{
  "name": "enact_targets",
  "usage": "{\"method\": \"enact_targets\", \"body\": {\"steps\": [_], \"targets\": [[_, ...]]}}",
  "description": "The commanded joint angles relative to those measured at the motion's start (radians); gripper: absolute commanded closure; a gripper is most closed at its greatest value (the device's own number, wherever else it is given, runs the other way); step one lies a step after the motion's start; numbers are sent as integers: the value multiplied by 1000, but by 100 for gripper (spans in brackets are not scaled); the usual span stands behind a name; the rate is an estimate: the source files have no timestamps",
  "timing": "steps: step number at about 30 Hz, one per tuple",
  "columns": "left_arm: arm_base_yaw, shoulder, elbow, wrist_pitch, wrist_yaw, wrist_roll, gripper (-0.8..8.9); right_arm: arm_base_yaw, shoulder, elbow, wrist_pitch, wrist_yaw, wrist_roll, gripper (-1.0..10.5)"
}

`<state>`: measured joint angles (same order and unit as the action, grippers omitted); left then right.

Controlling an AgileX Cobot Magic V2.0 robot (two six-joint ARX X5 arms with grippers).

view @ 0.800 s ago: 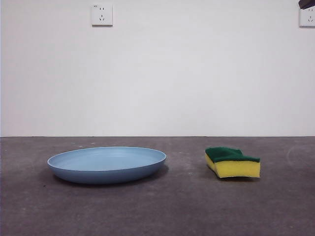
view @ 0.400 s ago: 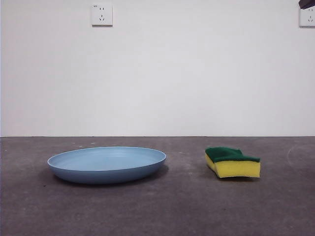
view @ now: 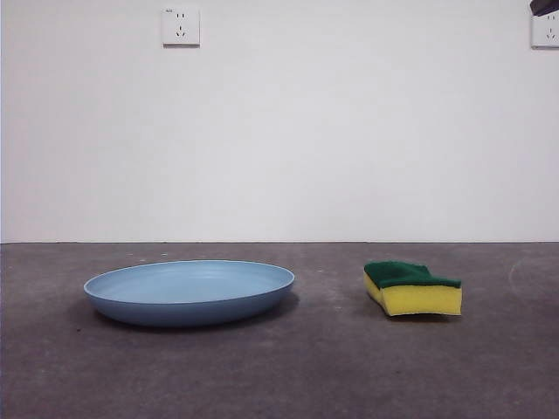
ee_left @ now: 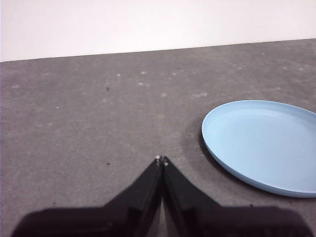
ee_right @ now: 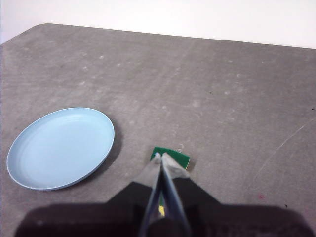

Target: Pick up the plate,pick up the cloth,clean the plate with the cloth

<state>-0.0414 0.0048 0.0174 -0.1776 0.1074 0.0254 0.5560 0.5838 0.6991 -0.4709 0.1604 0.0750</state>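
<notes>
Wall: a plain white painted wall [view: 279,131] filled the upper half of the front view.
Sockets: a white square wall socket [view: 181,26] sat at the upper left; a second white wall socket [view: 546,30] was cut by the upper right edge.
Table: a dark grey, speckled matte tabletop [view: 279,375] spanned the lower frame, meeting the wall in a level line.
Light: even and soft.

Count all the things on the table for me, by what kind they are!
Wide, round, light blue plate: 1
Small yellow foam sponge with a dark green scouring top: 1
Total: 2 things on the dark grey table.
</notes>
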Motion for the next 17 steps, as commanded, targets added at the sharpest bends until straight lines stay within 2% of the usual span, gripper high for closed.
{"method": "enact_targets", "body": {"steps": [1,11,14,17], "targets": [[3,-2,-13,1,0,-6,817,2,-2,-6,10,3,10,945],[3,-2,-13,1,0,-6,817,0,-14,-6,8,6,5,945],[3,-2,-13,1,-1,-6,817,-31,-50,-8,8,27,-80,945],[3,-2,-13,1,0,-6,817,-107,-89,-46,56,21,-106,945]]}}
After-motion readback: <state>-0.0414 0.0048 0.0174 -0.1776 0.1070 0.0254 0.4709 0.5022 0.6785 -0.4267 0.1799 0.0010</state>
